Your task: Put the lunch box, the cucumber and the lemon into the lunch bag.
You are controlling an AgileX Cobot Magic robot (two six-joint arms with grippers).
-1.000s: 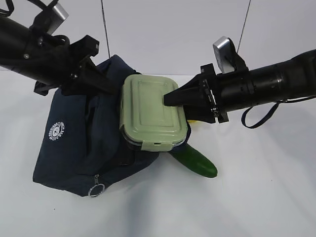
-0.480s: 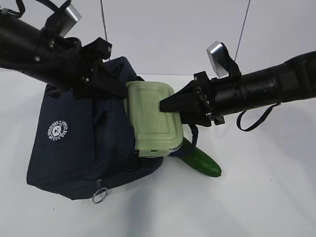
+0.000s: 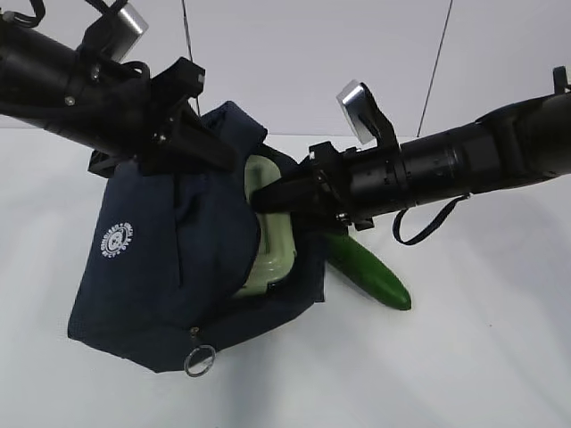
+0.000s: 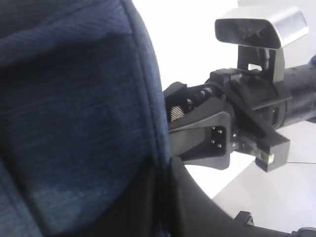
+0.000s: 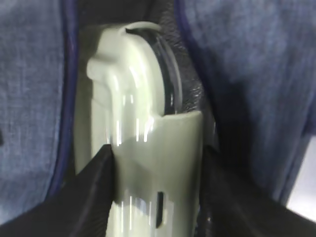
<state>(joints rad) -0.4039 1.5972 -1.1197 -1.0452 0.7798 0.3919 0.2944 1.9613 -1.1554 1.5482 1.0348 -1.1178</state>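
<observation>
Exterior view: the box (image 3: 270, 234), a second ago lying flat over the bag (image 3: 178, 259) mouth, now stands on edge, half inside; the bag still rests on the table. The cucumber (image 3: 370, 272) lies on the tabletop (image 3: 482, 339).

Left wrist view: bag fabric and the right end effector show; the left end effector's state cannot be told.

Right wrist view: the right end effector (image 5: 153, 192) clamps the box. Insertion is nearly complete.

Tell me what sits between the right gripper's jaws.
The lunch box, edge-on with its sage-green lid facing left; the right gripper clamps it on both sides as it goes into the lunch bag. The right wrist view shows this.
</observation>
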